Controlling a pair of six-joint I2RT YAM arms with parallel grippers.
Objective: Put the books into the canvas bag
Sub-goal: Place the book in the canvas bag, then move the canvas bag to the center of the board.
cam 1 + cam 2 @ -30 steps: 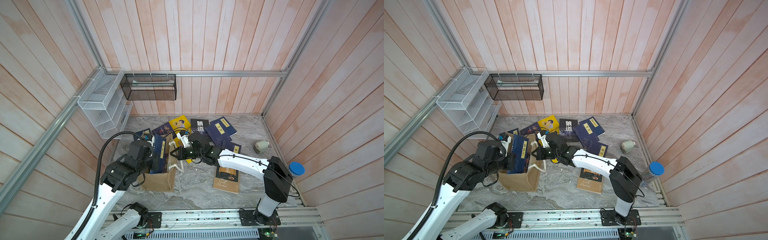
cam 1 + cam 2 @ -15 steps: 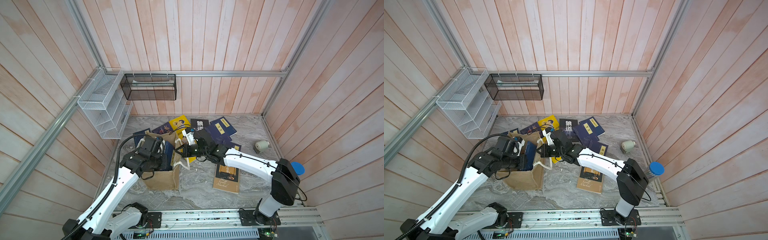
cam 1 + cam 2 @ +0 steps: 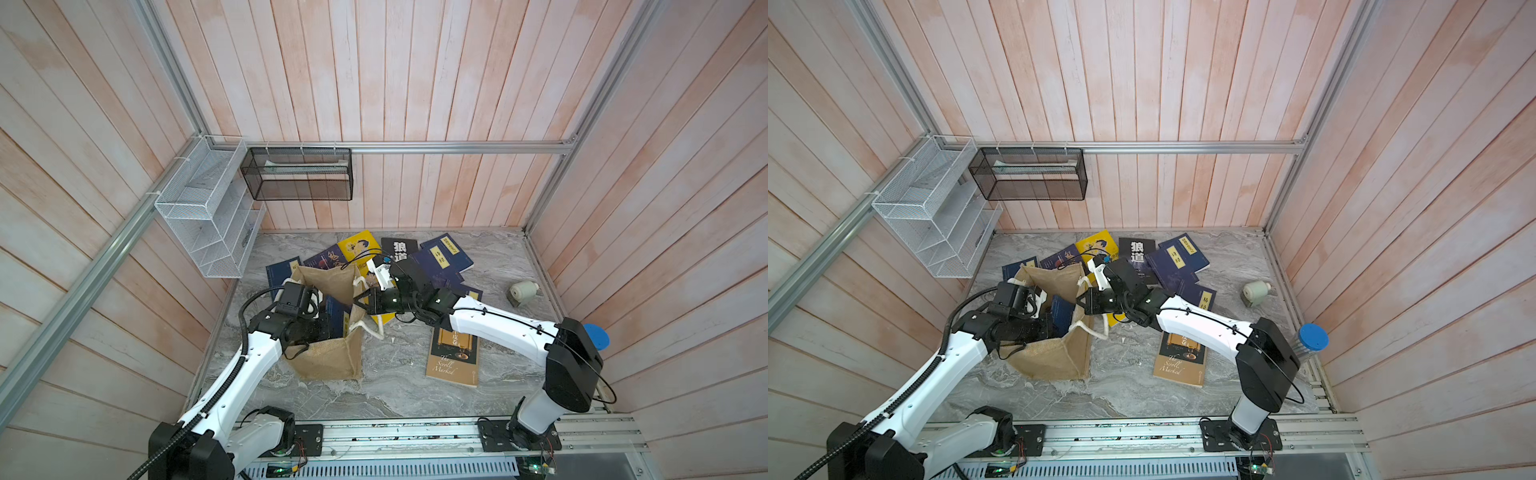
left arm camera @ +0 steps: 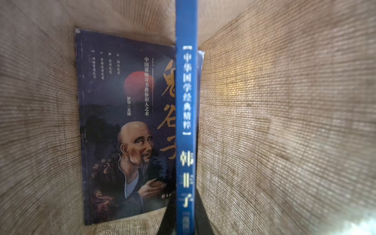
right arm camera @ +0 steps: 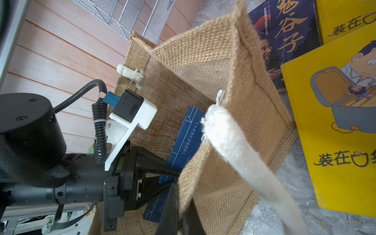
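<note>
The tan canvas bag (image 3: 332, 361) (image 3: 1054, 357) stands open on the marble floor. My left gripper (image 3: 328, 328) (image 4: 185, 203) is down inside it, shut on the spine of a navy book (image 4: 186, 91) (image 3: 338, 316) held on edge. A dark book with an old man on its cover (image 4: 126, 122) lies on the bag's bottom. My right gripper (image 3: 359, 301) (image 5: 180, 189) is shut on the bag's rim (image 5: 234, 101), beside a white rope handle (image 5: 244, 152). More books lie outside: yellow (image 3: 357, 245), black (image 3: 400, 248), navy (image 3: 442, 259), brown-and-black (image 3: 454, 353).
A white wire rack (image 3: 208, 216) and a black mesh basket (image 3: 297, 174) hang on the walls at the back left. A grey roll (image 3: 524, 291) lies at the right, and a blue-lidded container (image 3: 596, 338) stands behind my right arm. Wooden walls close in three sides.
My left arm has come down, lowering the navy book from above the rim deep into the bag. The right gripper has kept its hold on the rim, shifting slightly.
</note>
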